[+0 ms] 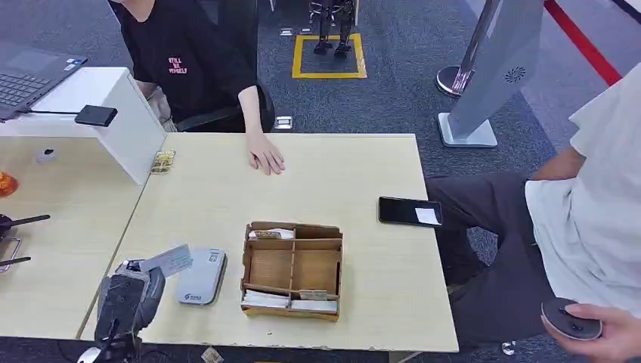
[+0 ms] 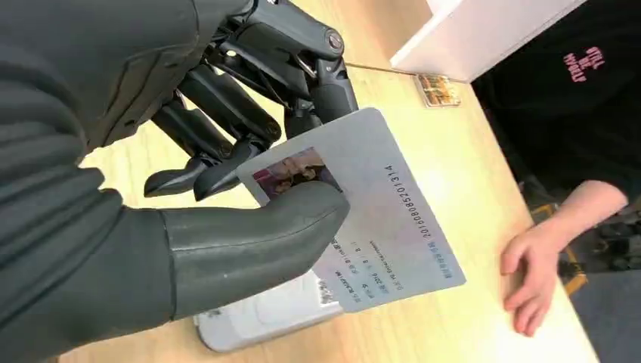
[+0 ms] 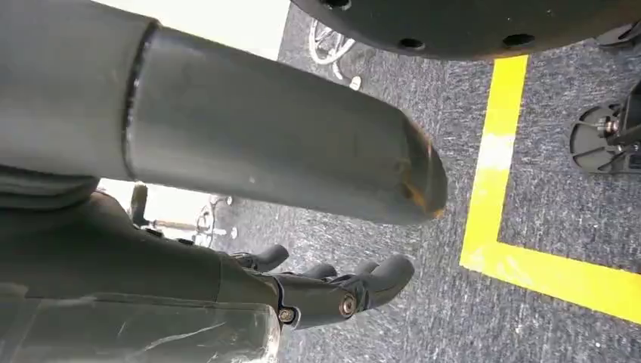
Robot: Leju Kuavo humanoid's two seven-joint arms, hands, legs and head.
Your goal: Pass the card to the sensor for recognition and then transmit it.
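Left wrist view: left hand [image 2: 227,174] pinches card [image 2: 370,219] by one end, thumb on top, above grey sensor [image 1: 202,276] on bench [image 1: 355,181]. Risk: shallow pinch lets card slip or tilt. Right hand [image 3: 332,291] hangs, fingers loosely curled, empty.

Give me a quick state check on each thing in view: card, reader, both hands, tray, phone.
card: held off the table, pinched between thumb and fingers, over the reader.
card reader: flat on the table, nothing lying on it.
left hand: holds the card.
right hand: hanging over the floor, fingers curled, holding nothing.
wooden tray: on the table, cards in its end compartments, middle ones bare.
phone: flat on the table, screen dark.
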